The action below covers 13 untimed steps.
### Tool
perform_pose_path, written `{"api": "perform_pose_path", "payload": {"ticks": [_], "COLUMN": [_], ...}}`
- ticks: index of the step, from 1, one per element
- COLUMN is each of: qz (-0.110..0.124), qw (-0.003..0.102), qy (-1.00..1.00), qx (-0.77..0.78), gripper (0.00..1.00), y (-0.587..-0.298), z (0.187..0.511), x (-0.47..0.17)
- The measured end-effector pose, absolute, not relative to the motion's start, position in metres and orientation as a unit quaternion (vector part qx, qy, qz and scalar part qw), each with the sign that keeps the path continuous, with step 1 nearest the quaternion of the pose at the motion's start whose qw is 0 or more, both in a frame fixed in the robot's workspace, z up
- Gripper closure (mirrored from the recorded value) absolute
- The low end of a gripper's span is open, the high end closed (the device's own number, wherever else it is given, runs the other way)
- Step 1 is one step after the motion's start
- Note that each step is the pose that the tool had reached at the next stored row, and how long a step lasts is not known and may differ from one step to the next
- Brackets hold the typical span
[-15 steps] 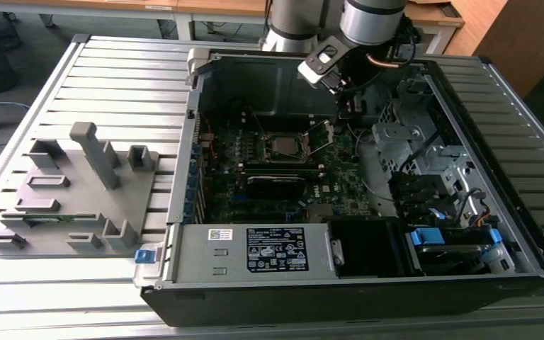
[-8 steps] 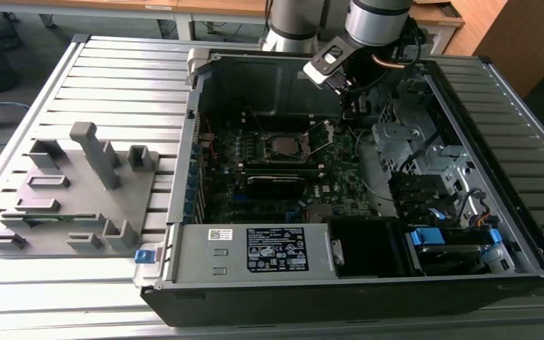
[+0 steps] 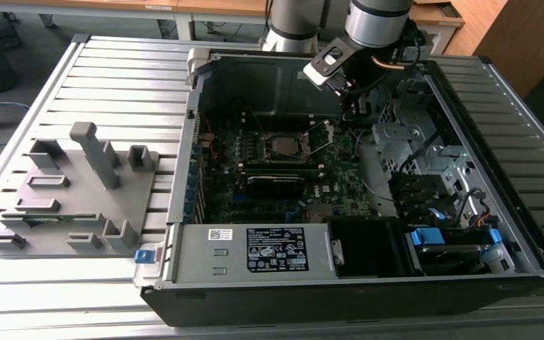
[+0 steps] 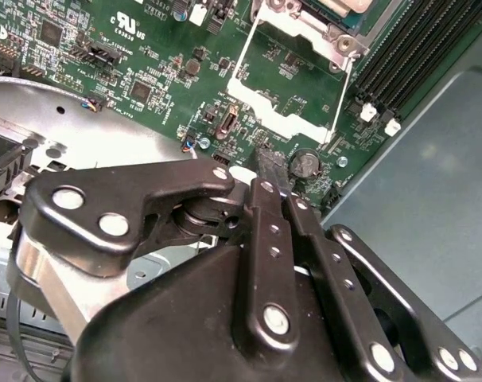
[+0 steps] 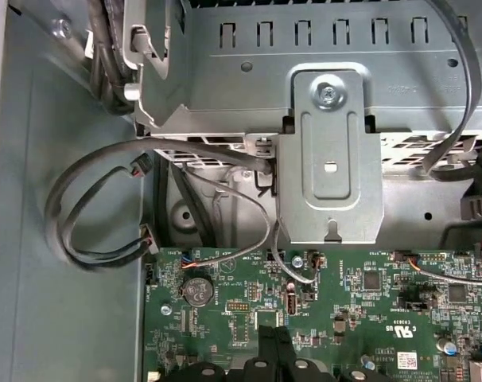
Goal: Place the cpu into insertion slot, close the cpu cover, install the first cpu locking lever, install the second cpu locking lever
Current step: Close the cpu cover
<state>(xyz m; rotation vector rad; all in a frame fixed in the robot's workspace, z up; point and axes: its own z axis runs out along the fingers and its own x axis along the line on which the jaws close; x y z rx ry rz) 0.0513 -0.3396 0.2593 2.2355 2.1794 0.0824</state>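
- Exterior view's left: grey fixture [image 3: 74, 191] on slatted counter [image 3: 111, 78].
- Mid: open PC case [image 3: 348, 290] w/ green board inside. The cpu [image 3: 280, 146] sits in the insertion slot [image 3: 261, 145].
- Just right of slot: cpu cover [image 3: 322, 138] open, not over cpu. Second wrist view shows board thru its cut-out.
- Further right: gripper [image 4: 271, 169] low over board, just past cover's free edge, near coin cell [image 4: 305, 163].
- Jaws together, nothing held. Contact w/ board: can't tell.
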Motion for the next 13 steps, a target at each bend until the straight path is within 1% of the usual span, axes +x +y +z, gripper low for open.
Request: {"api": "perform_pose_path", "payload": {"ticks": [2, 6, 13], "qz": [0.021, 0.018, 0.018], "qw": [0.004, 0.002, 0.001], "qy": [0.698, 0.698, 0.698], "qx": [0.716, 0.716, 0.716], "gripper": [0.89, 0.89, 0.89], "y": [-0.3396, -0.3396, -0.3388], "z": [0.2592, 0.2593, 0.2575], "x": [0.0515, 0.0514, 0.0552]}}
